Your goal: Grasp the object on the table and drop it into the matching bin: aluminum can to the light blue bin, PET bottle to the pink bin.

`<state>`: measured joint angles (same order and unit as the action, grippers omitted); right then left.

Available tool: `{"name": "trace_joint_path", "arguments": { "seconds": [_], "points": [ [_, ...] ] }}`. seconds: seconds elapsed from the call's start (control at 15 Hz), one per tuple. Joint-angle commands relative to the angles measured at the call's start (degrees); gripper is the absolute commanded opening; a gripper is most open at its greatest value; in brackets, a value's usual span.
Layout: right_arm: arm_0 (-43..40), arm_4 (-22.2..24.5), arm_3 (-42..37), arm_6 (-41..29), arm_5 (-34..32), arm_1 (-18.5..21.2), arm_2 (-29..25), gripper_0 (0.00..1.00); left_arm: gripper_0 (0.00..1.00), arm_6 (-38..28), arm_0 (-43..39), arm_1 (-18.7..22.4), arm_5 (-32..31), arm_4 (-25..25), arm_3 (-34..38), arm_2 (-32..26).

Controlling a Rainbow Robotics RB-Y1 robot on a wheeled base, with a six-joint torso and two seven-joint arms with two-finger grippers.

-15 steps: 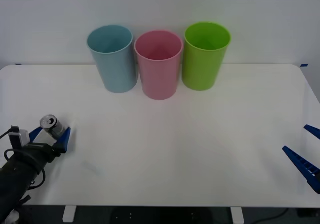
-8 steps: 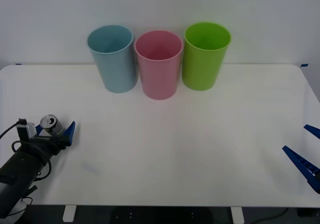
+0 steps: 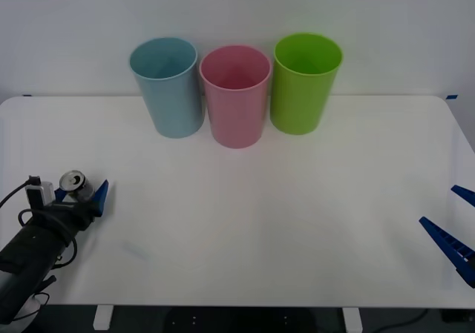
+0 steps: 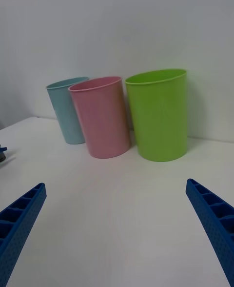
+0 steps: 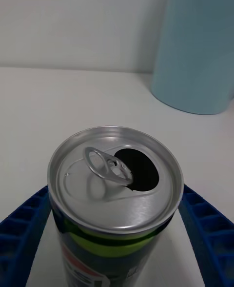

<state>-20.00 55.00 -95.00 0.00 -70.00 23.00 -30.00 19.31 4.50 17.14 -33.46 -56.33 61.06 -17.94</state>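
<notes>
The aluminum can (image 3: 74, 185), dark grey with a silver top and open pull tab, stands upright near the left edge of the white table (image 3: 260, 222). My left gripper (image 3: 79, 194) is closing on it, blue fingers on either side of its body. The left wrist view looks down on the can (image 5: 114, 189), between the left gripper's fingers, with the light blue bin (image 5: 197, 48) behind it. At the back of the table the light blue bin (image 3: 169, 88) stands left of the pink bin (image 3: 236, 99). My right gripper (image 3: 439, 207) rests open at the table's right edge.
A lime green bin (image 3: 303, 88) stands right of the pink one, the three close together in a row against the wall. The right wrist view shows the light blue bin (image 4: 68, 111), pink bin (image 4: 103, 118) and green bin (image 4: 160, 116) beyond the open right gripper (image 4: 115, 184).
My left gripper slid forward around the can and its fingers began to close towards it. The can stayed in place. The right arm did not move.
</notes>
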Motion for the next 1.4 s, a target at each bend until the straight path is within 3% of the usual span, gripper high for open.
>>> {"name": "trace_joint_path", "arguments": {
  "seconds": [0.07,0.67,1.27,1.4],
  "points": [
    [0.00,0.00,0.00,0.00,0.00,0.00,0.00,1.00,0.00,0.56,-0.01,0.00,-0.03,0.08,0.02,-0.08],
    [0.00,0.00,0.00,0.00,0.00,0.00,0.00,1.00,0.00,0.73,-0.28,0.09,-2.14,0.52,1.52,-1.22],
    [0.00,0.00,0.00,0.00,0.00,0.00,0.00,1.00,0.00,-4.28,-5.64,0.09,-1.87,0.43,17.95,-0.78],
    [0.00,0.00,0.00,0.00,0.00,0.00,0.00,1.00,0.00,-8.23,-5.73,0.09,-1.17,-0.45,20.85,-0.69]
  ]
}}
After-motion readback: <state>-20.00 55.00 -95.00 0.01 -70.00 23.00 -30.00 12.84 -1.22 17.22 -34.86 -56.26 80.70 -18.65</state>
